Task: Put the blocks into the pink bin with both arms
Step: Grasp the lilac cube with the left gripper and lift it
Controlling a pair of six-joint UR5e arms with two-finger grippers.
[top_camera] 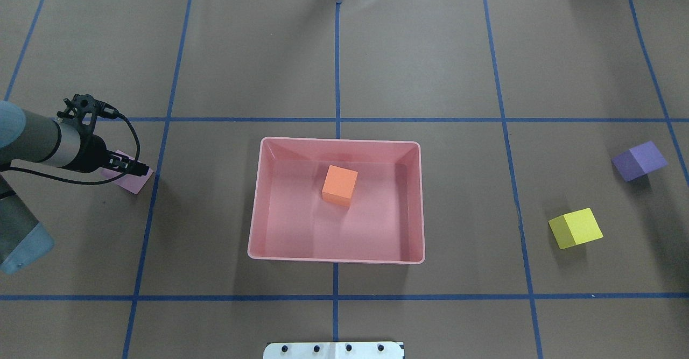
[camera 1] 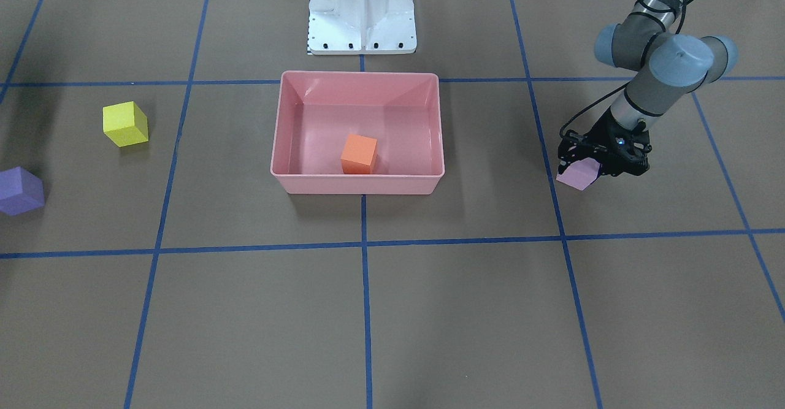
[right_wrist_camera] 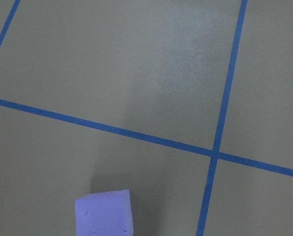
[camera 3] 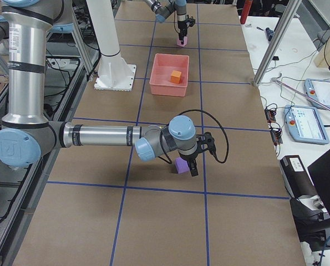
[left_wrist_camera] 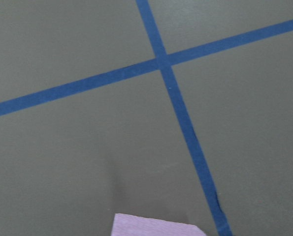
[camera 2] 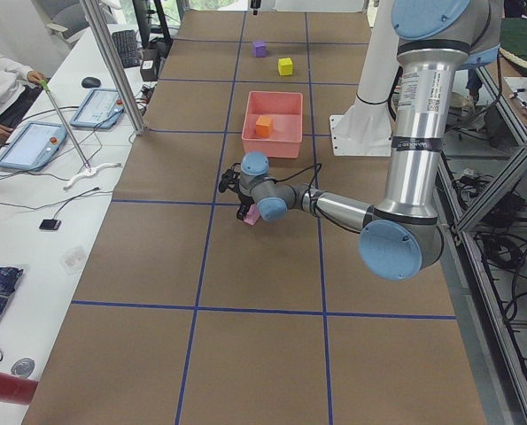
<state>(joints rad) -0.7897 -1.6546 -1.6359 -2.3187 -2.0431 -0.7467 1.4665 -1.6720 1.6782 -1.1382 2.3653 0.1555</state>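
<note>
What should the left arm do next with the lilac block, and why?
Probably shut the jaws on the lilac block and lift it straight up. The left gripper sits low, right over it. The block lies outside the pink bin, off to its side, and the bin holds only the orange block. Whether the jaws are shut is unclear.

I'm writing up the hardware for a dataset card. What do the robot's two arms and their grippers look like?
The left arm and the right arm are grey-silver tubes with rounded light blue joint caps and black bands ringing the links. Each ends in a black two-finger gripper: the left gripper and the right gripper. A black cable loops beside each wrist.
</note>
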